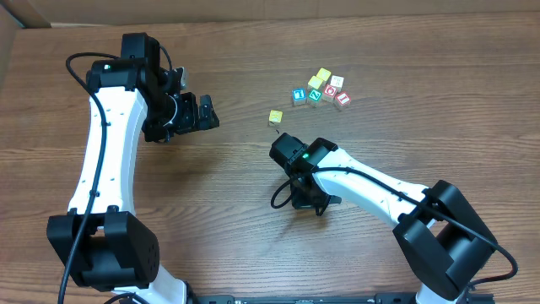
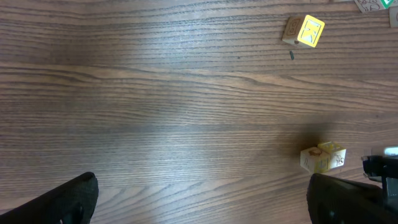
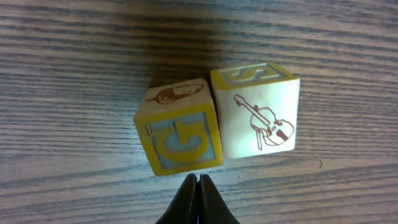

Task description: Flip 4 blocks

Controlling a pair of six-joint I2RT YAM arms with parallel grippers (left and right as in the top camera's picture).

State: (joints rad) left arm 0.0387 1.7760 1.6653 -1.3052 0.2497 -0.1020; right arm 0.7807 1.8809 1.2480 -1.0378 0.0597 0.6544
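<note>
The right fingers (image 3: 198, 186) are pressed together and hold nothing, their tips just short of two yellow-edged blocks on the counter (image 3: 62, 62). In the right wrist view the G block (image 3: 183, 127), with a brown picture on its cream top, lies at 11 o'clock from the tips. The S block (image 3: 258, 115), a violin on its cream side, lies at 1 o'clock, and the two seem to touch. Overhead, a teal block (image 1: 314, 96) and a red block (image 1: 330, 95) sit in a tight cluster at 1 o'clock from that arm. The left fingers (image 1: 196, 112) stand wide apart and empty, well apart at 9 o'clock
</note>
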